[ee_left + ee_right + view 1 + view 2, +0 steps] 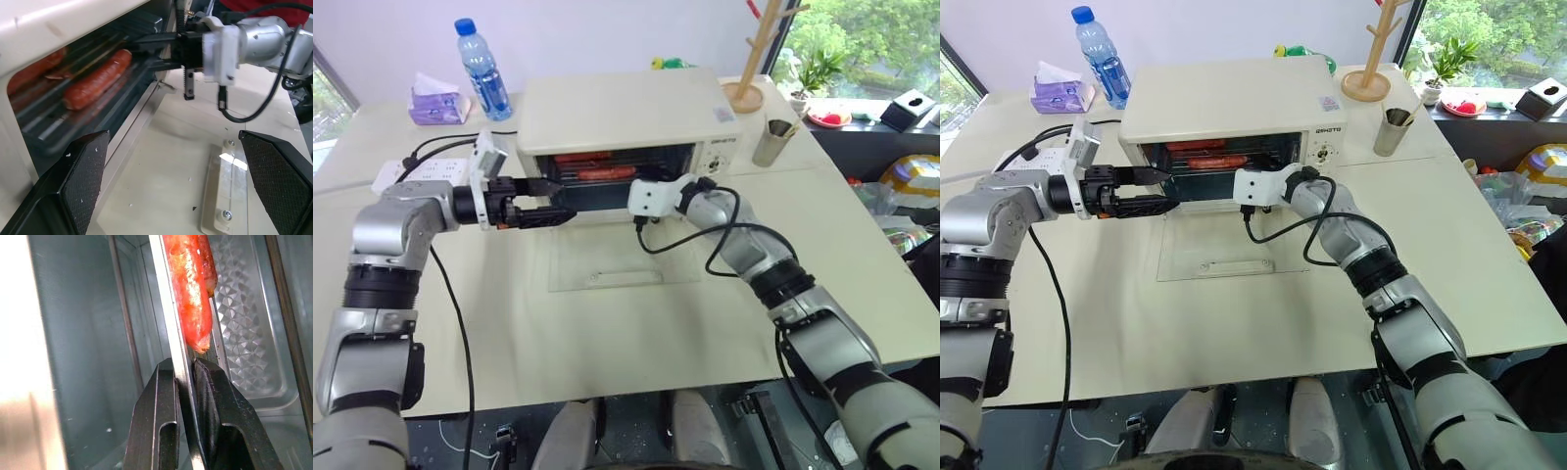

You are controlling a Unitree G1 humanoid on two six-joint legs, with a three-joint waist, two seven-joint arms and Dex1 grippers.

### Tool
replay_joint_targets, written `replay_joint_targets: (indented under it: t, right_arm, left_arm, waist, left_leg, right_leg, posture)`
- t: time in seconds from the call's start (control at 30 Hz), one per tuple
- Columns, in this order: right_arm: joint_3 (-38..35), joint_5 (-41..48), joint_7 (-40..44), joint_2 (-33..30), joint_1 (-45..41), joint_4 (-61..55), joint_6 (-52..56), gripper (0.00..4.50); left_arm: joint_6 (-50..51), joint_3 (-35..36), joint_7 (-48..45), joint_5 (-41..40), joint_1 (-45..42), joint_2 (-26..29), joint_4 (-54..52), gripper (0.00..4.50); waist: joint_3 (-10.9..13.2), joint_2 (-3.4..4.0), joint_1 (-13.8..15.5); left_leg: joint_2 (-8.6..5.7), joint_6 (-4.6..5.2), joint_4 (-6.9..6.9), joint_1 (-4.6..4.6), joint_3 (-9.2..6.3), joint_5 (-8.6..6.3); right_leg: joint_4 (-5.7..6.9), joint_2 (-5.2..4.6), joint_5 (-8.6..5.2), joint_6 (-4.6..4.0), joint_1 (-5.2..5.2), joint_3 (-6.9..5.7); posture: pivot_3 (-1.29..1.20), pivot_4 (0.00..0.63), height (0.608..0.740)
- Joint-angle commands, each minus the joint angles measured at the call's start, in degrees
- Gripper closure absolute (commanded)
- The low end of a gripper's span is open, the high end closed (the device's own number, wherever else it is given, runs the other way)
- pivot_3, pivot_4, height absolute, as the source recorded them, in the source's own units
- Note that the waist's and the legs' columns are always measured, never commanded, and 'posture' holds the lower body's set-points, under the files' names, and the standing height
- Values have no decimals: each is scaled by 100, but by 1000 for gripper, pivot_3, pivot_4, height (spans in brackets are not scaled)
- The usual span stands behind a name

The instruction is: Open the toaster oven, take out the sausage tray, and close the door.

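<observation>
Right pincer [188, 377] is clamping its black fingers on the rim of the shiny silver metal tray [172, 308] w/ reddish-brown sausages [190, 289], which is sitting inside the cream-white boxy toaster oven [626, 113] on the pale bench [636, 323]. Left pincer [176, 176] is hanging wide open, gripping nothing, just beside the oven mouth. Clear glass door [607, 259] is lying folded flat on the bench.

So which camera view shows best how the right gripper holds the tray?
The right wrist view: the right gripper pinches the tray's thin rim between its two fingers, a sausage just beyond. The left wrist view shows the same grip from the side. In the eye views the gripper's white housing hides the fingers.
</observation>
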Motion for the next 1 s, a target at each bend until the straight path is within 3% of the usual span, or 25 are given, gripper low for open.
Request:
replay_joint_targets:
  t: [0.03, 0.6, 0.97, 1.0]
  right_arm:
    - [-103, -45, 177, -147, 287, -514, 120, 4010]
    - [-415, -229, 283, -701, 1479, -2100, 102, 4010]
    - [-301, -202, 470, -273, 951, -1395, 338, 4010]
    - [-293, -198, 509, -233, 923, -1368, 376, 3761]
  left_arm:
    - [-171, 201, 49, 75, -260, 68, 62, 0]
    - [-152, 250, 6, 57, -279, 37, 96, 0]
    - [-177, 241, 21, 82, -370, 17, 167, 0]
    - [-176, 241, 22, 84, -372, 14, 163, 0]
  waist:
    - [0, 0, 1]
    - [-2, -3, 15]
    - [-2, -4, -16]
    - [-2, -4, -18]
  left_leg:
    - [0, 0, 0, 0, 0, 0]
    - [2, 8, 3, 1, 1, -4]
    - [6, 7, 5, 2, 1, -3]
    - [8, 6, 5, 3, 1, -3]
  right_leg:
    - [1, 0, 0, 0, 0, 0]
    - [2, 0, 0, 1, 2, 0]
    - [2, 2, 4, -2, 3, 0]
    - [3, 3, 4, -2, 3, 0]
  posture:
    - [0, 150, 739]
    - [0, 150, 739]
    - [0, 150, 739]
    - [0, 150, 739]
